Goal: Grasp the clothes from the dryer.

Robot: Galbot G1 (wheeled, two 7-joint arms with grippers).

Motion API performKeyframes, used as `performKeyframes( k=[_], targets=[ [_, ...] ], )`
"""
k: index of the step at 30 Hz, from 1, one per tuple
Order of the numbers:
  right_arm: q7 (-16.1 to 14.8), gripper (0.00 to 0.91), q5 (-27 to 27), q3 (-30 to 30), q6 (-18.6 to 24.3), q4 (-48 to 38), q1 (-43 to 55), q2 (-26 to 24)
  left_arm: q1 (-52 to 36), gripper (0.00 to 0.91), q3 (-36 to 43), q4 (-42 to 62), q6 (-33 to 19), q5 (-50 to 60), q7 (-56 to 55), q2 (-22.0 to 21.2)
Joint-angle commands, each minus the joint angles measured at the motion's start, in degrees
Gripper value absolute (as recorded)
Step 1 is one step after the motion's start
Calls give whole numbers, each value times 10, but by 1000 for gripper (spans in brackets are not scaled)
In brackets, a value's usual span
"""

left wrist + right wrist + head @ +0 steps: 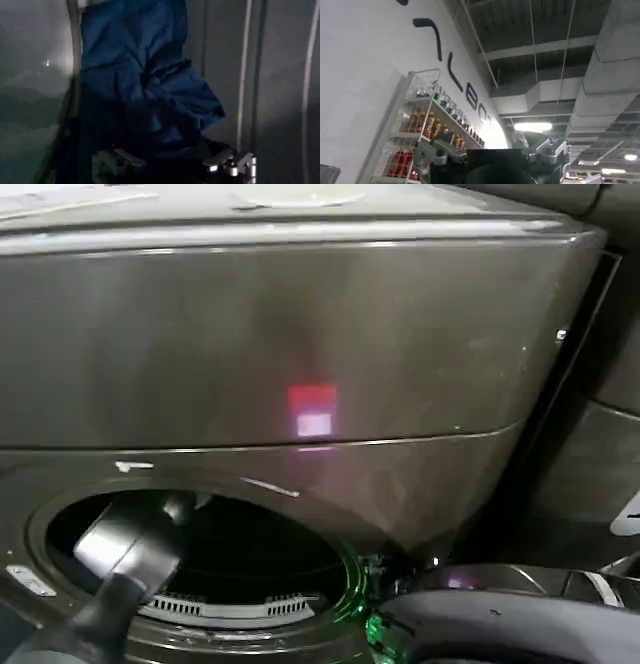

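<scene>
Your left arm (120, 569) enters the head view at 7 o'clock and reaches through the round mouth of the dryer (300, 334) into the dark drum. On its wrist camera the left gripper (172, 162) has both fingers spread wide apart, and the clothes (145, 85), a crumpled dark blue bundle, lie against the drum wall just ahead of the tips, dark cloth filling the gap between them. Your right gripper (492, 155) sits with fingers apart, holding nothing, pointed up at a white wall, a bottle rack (427, 130) and ceiling ducts.
</scene>
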Motion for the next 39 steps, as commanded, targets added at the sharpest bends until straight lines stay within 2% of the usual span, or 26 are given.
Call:
performKeyframes(
  k=[1, 2, 6, 17, 21, 27, 29, 35, 39],
  targets=[
    [0, 907, -1, -3, 1, 2, 4, 2, -12, 239, 16, 12, 1, -4, -5, -3],
    [0, 907, -1, -4, 1, 2, 5, 2, -13, 159, 16, 12, 0, -4, -5, -3],
    [0, 907, -1, -7, 1, 4, 8, 4, -12, 11, 16, 12, -6, -8, -2, -4],
    [0, 907, -2, -12, 1, 5, 11, 5, -12, 0, 11, 9, -19, -21, -6, 1],
    [0, 907, -3, -18, 2, 8, 15, 8, -1, 0, -29, -21, -17, -70, -56, 8],
    [0, 907, -6, -26, 3, 11, 20, 11, 94, 0, -228, -168, 1, -177, -150, 24],
    [0, 907, -8, -30, 3, 14, 23, 11, 136, 0, -253, -224, 4, -219, -175, 29],
    [0, 907, -17, -41, 4, 20, 31, 14, 274, 0, -374, -433, 31, -237, -246, 29],
    [0, 907, -23, -45, 7, 18, 34, 16, 375, 0, -434, -578, 40, -253, -331, 20]
  ],
)
